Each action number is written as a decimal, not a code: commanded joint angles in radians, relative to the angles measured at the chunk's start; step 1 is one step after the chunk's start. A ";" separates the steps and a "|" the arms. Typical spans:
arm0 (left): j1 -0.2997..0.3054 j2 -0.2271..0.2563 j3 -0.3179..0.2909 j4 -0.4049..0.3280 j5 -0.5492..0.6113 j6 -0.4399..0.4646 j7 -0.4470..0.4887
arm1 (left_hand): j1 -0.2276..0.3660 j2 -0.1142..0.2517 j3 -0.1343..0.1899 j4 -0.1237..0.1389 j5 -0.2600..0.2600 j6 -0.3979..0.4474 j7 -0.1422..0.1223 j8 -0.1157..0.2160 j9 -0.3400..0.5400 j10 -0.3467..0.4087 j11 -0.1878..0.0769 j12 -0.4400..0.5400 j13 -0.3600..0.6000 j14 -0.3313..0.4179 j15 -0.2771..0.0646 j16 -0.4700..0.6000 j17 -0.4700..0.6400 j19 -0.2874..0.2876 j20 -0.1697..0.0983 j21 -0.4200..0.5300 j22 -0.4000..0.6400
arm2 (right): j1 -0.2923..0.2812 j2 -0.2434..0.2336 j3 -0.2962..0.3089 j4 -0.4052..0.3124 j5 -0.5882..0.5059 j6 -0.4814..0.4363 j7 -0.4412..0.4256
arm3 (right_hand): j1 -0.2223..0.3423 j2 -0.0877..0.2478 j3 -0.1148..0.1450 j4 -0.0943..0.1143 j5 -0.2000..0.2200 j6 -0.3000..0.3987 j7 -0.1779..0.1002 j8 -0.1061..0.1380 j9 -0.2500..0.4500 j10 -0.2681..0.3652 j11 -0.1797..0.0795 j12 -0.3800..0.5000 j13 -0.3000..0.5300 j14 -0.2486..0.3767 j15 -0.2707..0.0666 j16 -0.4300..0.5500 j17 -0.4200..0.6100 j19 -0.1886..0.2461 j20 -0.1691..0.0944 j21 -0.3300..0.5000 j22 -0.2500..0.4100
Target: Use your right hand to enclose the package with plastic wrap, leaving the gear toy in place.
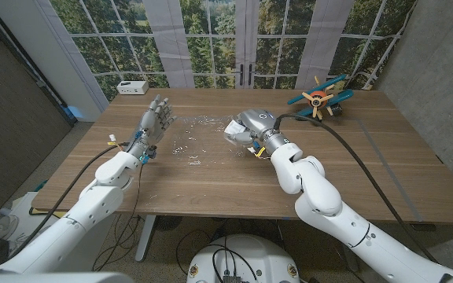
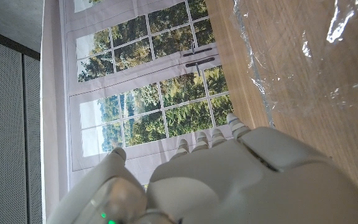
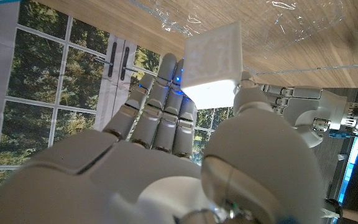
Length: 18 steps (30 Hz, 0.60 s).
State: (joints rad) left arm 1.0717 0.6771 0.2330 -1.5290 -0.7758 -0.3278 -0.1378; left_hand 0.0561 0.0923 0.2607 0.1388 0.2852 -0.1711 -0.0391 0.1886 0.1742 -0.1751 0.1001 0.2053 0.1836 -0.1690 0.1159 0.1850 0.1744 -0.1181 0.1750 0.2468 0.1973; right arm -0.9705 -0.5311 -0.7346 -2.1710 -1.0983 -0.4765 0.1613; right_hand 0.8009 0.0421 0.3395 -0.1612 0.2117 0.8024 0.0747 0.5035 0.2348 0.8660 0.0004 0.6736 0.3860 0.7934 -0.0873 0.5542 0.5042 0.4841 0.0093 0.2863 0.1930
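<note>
1. The right hand's fingers (image 3: 160,112) reach out side by side along one face of the white package (image 3: 213,59), with the thumb coming in from the other side; from where I stand it looks pinched between them, lifted well off the wood.
2. The right hand (image 1: 250,126) sits near the middle of the table (image 1: 384,169), at the right edge of the plastic wrap (image 1: 187,145), which lies spread and crinkled on the boards.
3. To do this step well, I would say: set the package down on the middle of the film, not on its edge, so there is loose wrap on every side to fold over.
4. The left hand (image 1: 154,118) stands at the film's left edge, fingers straight and slightly apart, holding nothing.
5. The gear toy (image 1: 321,97), blue and orange, stands at the far right corner, well apart; no sweep should go near it.
6. Count: one package, one sheet of wrap, one toy, one small white box (image 1: 133,87) at the far left.
</note>
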 commanded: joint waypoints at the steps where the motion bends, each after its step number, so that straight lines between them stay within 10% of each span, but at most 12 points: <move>1: 0.029 0.004 -0.020 -0.009 -0.007 -0.009 0.019 | 0.013 0.014 -0.001 -0.002 -0.002 -0.084 -0.006 -0.002 0.003 -0.084 0.006 0.000 0.004 -0.078 -0.004 -0.001 0.002 0.004 0.005 -0.004 0.006 | 0.108 0.022 -0.046 0.079 0.077 0.034 -0.041 | 0.147 0.136 0.049 0.049 -0.002 0.114 -0.110 0.006 0.001 0.010 -0.005 0.010 0.040 0.010 -0.078 -0.005 0.006 -0.003 0.004 0.007 0.004; 18: 0.069 0.014 -0.054 -0.026 -0.011 -0.014 0.054 | 0.015 0.015 0.000 -0.003 -0.003 -0.078 -0.004 0.000 0.003 -0.082 0.006 0.000 0.004 -0.078 -0.003 -0.001 0.002 0.004 0.006 -0.004 0.006 | 0.274 0.070 -0.104 0.248 0.220 0.112 -0.091 | 0.150 0.134 0.051 0.051 -0.005 0.117 -0.110 0.011 -0.001 0.016 -0.002 0.014 0.037 0.015 -0.077 -0.012 0.012 -0.002 0.004 0.008 0.004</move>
State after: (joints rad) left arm 1.1134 0.6833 0.2013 -1.5404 -0.7853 -0.3379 -0.1107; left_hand 0.0601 0.0882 0.2607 0.1388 0.2852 -0.1711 -0.0391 0.1886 0.1743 -0.1751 0.1001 0.2053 0.1836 -0.1690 0.1160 0.1850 0.1744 -0.1181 0.1750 0.2468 0.1973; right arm -0.7944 -0.4904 -0.8024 -2.0274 -0.9623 -0.4138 0.1068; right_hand 0.8009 0.0421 0.3395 -0.1611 0.2079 0.8022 0.0745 0.5074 0.2320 0.8663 0.0001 0.6824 0.3860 0.8007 -0.0908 0.5448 0.5127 0.4841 0.0092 0.2863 0.1930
